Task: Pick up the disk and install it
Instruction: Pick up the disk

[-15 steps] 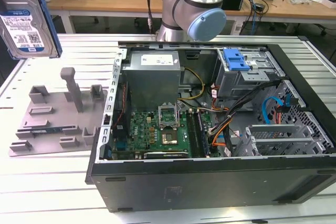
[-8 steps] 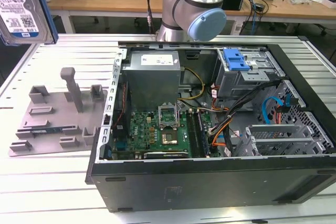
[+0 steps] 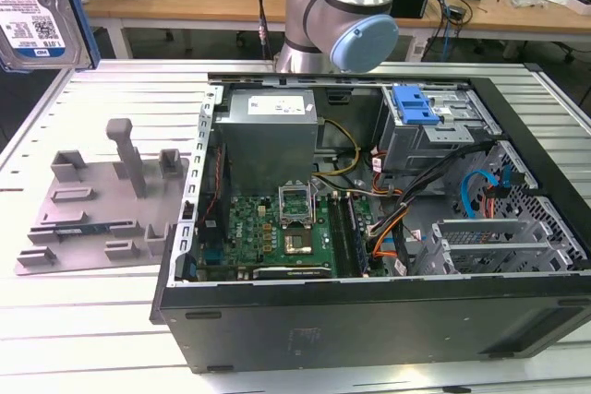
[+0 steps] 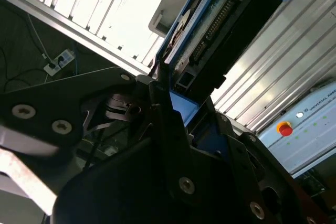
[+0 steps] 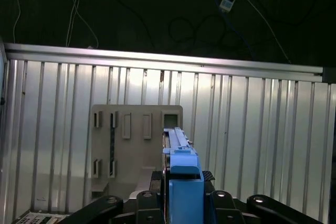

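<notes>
The disk (image 3: 35,8), silver-grey with a white-and-blue label and a blue carrier rail, hangs high at the exterior view's upper left, well above the table. In the first wrist view I see the disk (image 5: 180,153) edge-on, clamped upright between the black fingers of my gripper (image 5: 181,182). The grey fixture plate (image 5: 135,145) lies far below it. In the second wrist view the gripper (image 4: 176,106) is shut on the lower end of the disk (image 4: 210,35), whose connector side and blue frame show.
An open computer case (image 3: 369,311) lies on the slatted aluminium table (image 3: 83,339), with a drive cage and blue latch (image 3: 413,105), grey power-supply box (image 3: 270,131) and motherboard (image 3: 277,232) inside. The grey fixture (image 3: 102,200) sits at the case's left in the exterior view.
</notes>
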